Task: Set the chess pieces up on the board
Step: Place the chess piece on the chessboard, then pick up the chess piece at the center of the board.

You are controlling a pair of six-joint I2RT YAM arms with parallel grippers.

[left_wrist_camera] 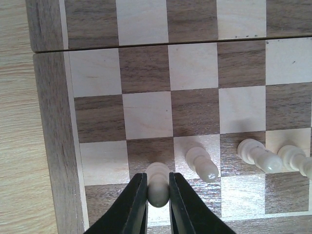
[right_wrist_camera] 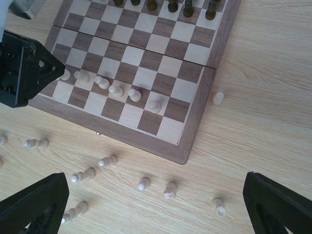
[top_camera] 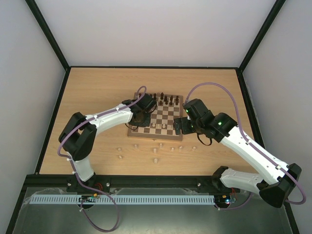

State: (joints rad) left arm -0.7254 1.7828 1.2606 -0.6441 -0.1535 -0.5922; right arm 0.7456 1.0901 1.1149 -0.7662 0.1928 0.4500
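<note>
While the left pincer is clamped on a pale pawn, that pawn stands upright, its long axis vertical and head up. It is on a dark square of the board, in the second row from the near edge. More pawns stand beside it. The right pincer hangs spread wide over the table, where loose pieces stand upright.

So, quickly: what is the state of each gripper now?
Left gripper: closed on a small pale wooden pawn.
Right gripper: open, holding nothing.
</note>
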